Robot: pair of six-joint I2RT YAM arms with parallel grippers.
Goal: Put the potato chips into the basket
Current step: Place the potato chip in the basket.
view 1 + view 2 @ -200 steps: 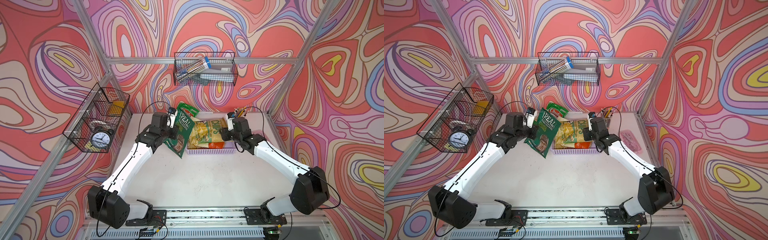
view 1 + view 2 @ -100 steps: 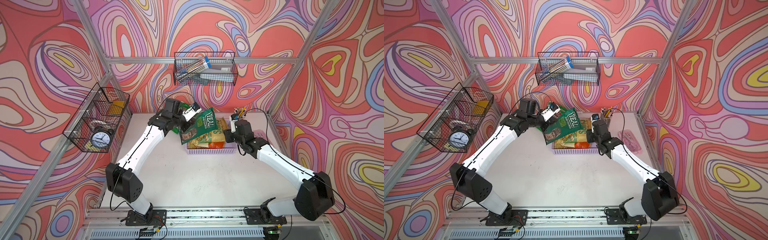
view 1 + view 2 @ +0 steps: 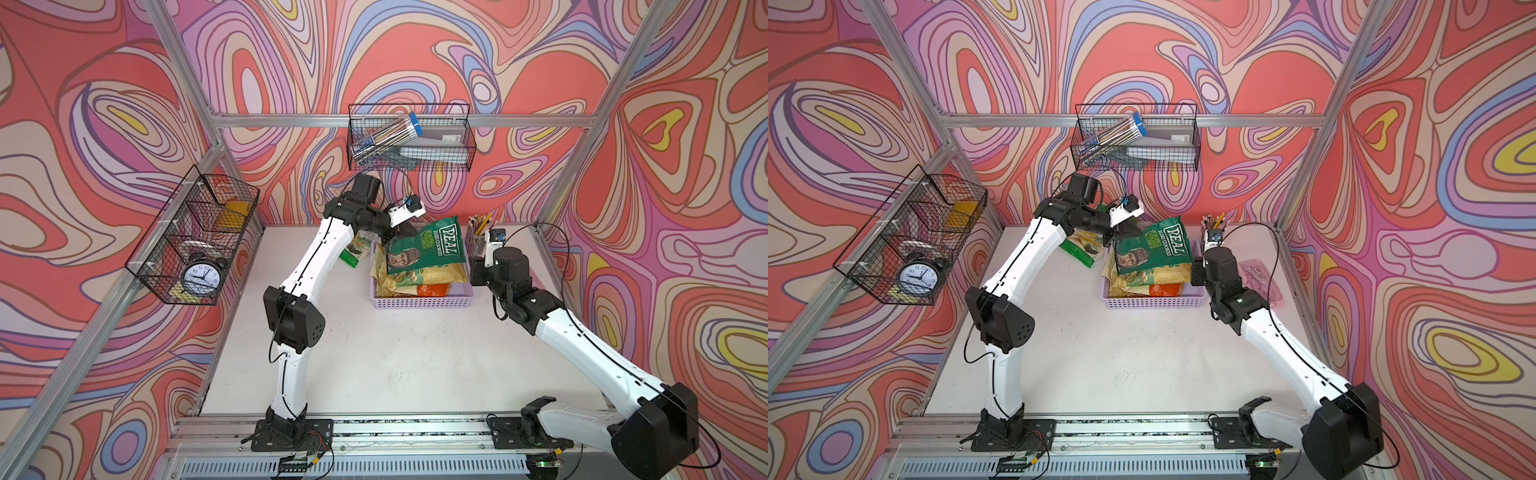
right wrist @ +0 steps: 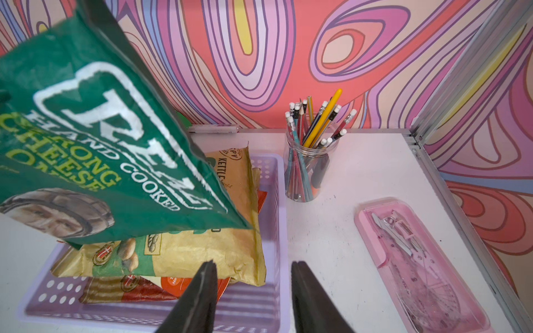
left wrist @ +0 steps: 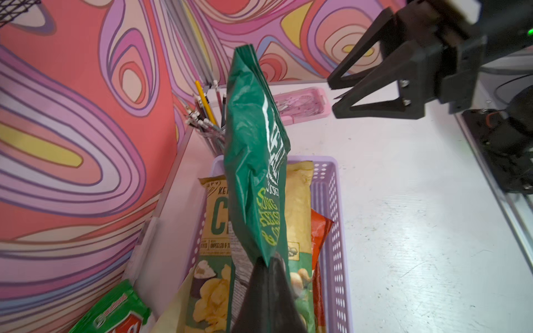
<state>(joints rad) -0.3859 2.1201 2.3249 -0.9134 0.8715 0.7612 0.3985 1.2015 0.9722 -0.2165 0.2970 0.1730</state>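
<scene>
the left gripper (image 5: pixel 270 261) pinches one end of the real bag (image 3: pixel 428 249), whose long axis runs along the basket (image 3: pixel 422 302) just above the bags stacked inside, seemingly not yet resting, while the right gripper (image 4: pixel 253 265) hovers half-open and empty beside the basket.

From high in front, looking down over whole bench (image 3: pixel 415 353) in both top views; from each wrist, close on basket (image 5: pixel 330 190).

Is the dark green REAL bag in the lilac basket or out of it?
Out: the REAL bag hangs above the lilac basket, pinched at one edge by the left end effector.
</scene>
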